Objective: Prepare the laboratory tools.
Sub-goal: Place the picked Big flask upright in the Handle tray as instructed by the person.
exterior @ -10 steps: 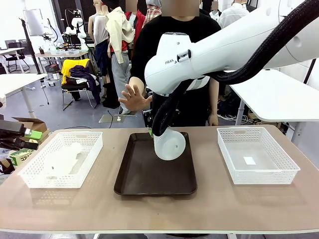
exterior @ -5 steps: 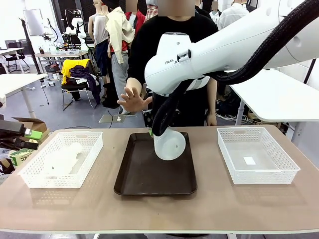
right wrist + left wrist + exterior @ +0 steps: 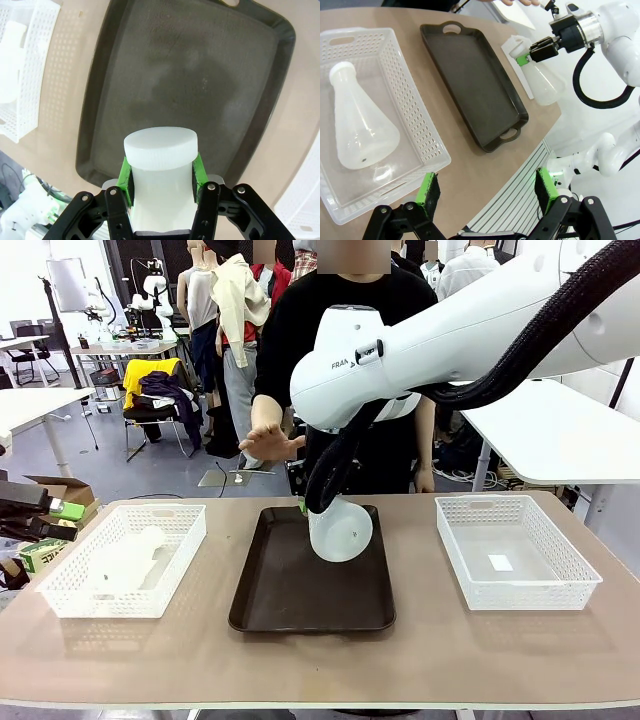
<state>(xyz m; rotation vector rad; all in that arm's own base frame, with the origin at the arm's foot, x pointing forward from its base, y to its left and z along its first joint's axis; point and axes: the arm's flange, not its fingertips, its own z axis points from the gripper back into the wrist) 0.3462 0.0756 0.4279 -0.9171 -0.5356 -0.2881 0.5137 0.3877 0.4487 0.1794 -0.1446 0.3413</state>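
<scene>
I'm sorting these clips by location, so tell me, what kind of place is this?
Probably a robotics lab or workshop: a white right robot arm holds a conical flask above a dark tray on a shared table, with white work desks and a clothes-draped chair behind the person.

Flask 1 [image 3: 360,125]: translucent frosted-white, conical, white cap, lying on its side in left mesh basket [image 3: 415,115] | Flask 2 [image 3: 340,530]: same type, tilted, neck clamped in right gripper [image 3: 160,172], over dark tray [image 3: 300,590], far end
</scene>
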